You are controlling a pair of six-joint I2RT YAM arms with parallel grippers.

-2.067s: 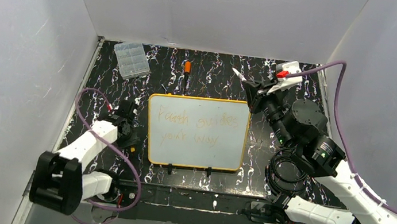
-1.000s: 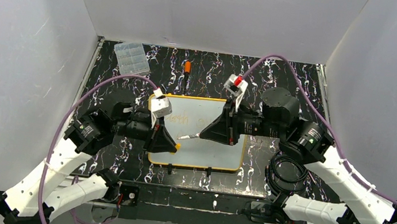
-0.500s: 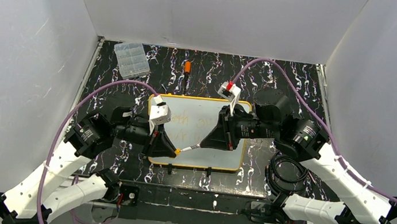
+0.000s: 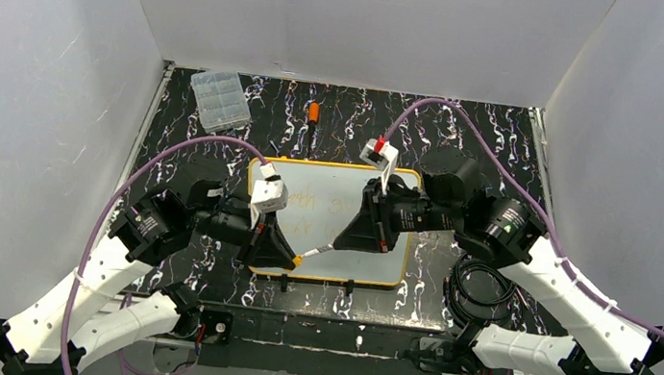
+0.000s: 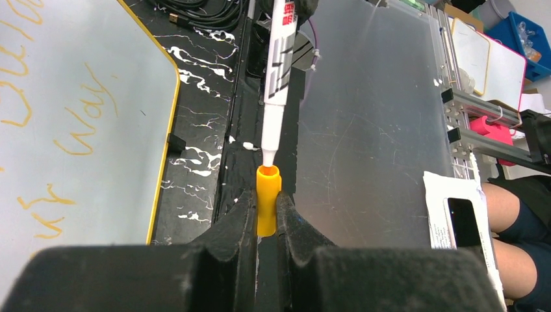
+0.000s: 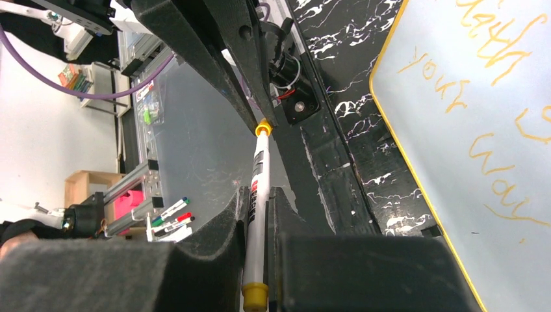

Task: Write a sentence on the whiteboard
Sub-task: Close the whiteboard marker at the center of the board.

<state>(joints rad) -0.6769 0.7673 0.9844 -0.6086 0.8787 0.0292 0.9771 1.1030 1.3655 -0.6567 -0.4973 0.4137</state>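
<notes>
Yellow cap (image 4: 297,261), clamped in the left gripper (image 4: 288,255), touches the tip of the marker (image 4: 320,251) pinched by the right gripper (image 4: 341,241), above the whiteboard's (image 4: 366,268) near edge. Left wrist: the sentence (image 5: 75,133) lies on the whiteboard. Right wrist: likewise.

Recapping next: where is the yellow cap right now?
The yellow cap is pinched in the left gripper, above the near edge of the whiteboard in the top view; the tip of the marker in the right gripper meets its mouth.

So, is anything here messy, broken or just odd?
Nothing stands out: the whiteboard lies flat, its sentence faint but unsmeared, while the left gripper holds a yellow cap against the marker in the right gripper.
</notes>
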